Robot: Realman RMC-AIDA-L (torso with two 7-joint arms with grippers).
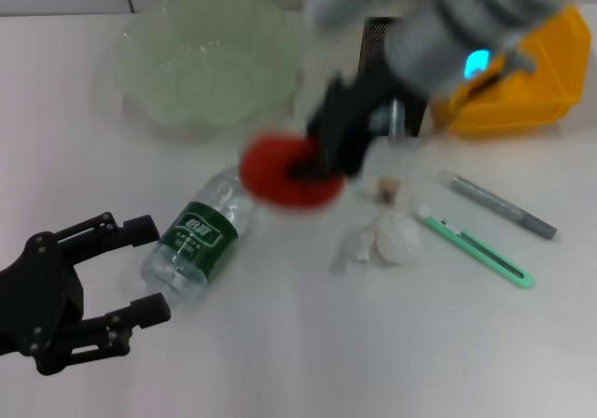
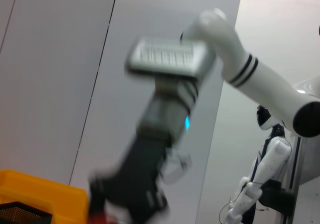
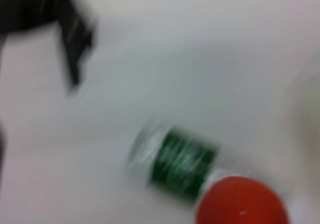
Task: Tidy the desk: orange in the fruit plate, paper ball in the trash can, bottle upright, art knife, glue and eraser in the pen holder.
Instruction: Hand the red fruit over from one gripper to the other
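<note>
- Right gripper (image 1: 322, 161) clamped on the orange (image 1: 284, 174), held above the table (image 1: 280, 343) between the plate (image 1: 201, 63) and the lying bottle (image 1: 201, 236); both blurred.
- Orange just above and beside the bottle's cap end in the head view; seen in the right wrist view as a red-orange round shape (image 3: 242, 201) next to the bottle's green label (image 3: 182, 164).
- Plate at the far left of the table, nothing in it.
- Bottle on its side, cap end pointing away toward the orange, base toward the left gripper.
- Left gripper (image 1: 140, 269) raised well above the table at the near left, fingers spread wide, holding nothing, near the bottle's base only as seen in the head view.
- Pen holder (image 1: 378, 40) at the far side, mostly hidden behind the right arm; black mesh only partly visible.
- Trash can (image 1: 522, 87) yellow, at the far right, beside the pen holder.
- Eraser (image 1: 387, 190) small and tan, on the table just right of the orange.
- Paper ball (image 1: 392, 236) white, crumpled, just in front of the eraser.
- Knife (image 1: 476, 247) green, lying flat to the right of the paper ball.
- Grey glue stick (image 1: 504, 205) lying flat beyond the knife, roughly parallel to it.
</note>
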